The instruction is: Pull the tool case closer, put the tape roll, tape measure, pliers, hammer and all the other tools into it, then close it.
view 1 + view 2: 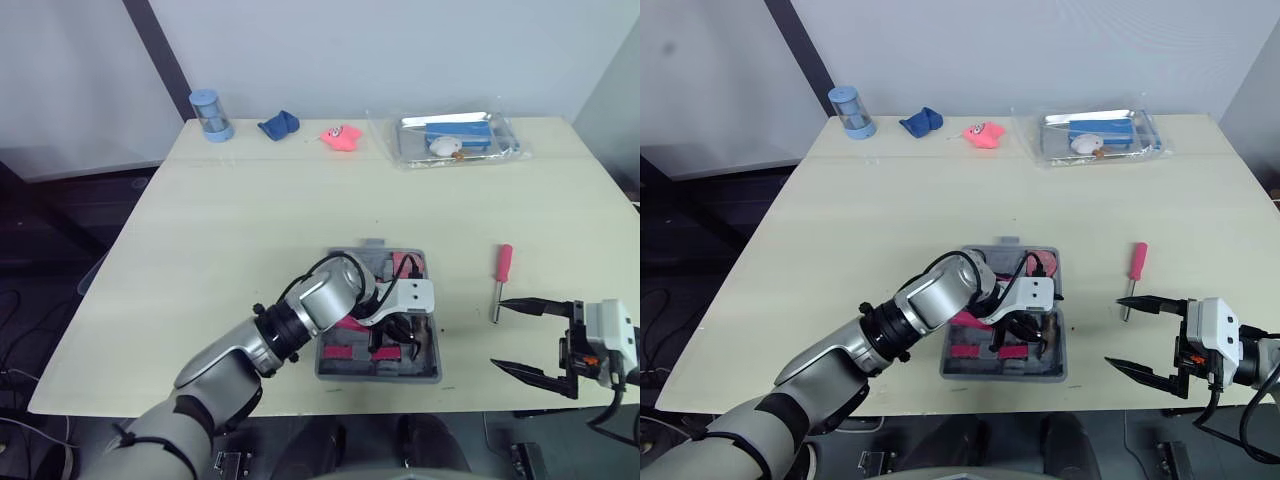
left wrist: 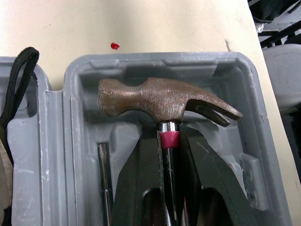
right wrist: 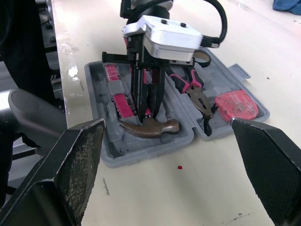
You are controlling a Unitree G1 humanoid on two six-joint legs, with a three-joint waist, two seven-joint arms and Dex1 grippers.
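Observation:
The grey tool case (image 1: 432, 372) lies open near the table's front edge. My left gripper (image 1: 398, 343) reaches down into it and is shut on the neck of the hammer (image 2: 164, 101). The hammer's rusty head rests in the moulded slot at the case's end, with one finger (image 2: 136, 188) on each side of the chrome shaft. Pliers (image 3: 195, 92) and a red tape measure (image 3: 237, 106) lie in the other half. A red-handled screwdriver (image 1: 502, 275) lies on the table to the right of the case. My right gripper (image 1: 497, 334) hovers open at the front right edge, just below the screwdriver.
Along the far edge stand a blue cylinder (image 1: 210, 115), a blue cloth (image 1: 278, 125), a pink item (image 1: 342, 137) and a clear plastic pack over a tray (image 1: 455, 138). Bare tabletop lies between them and the case.

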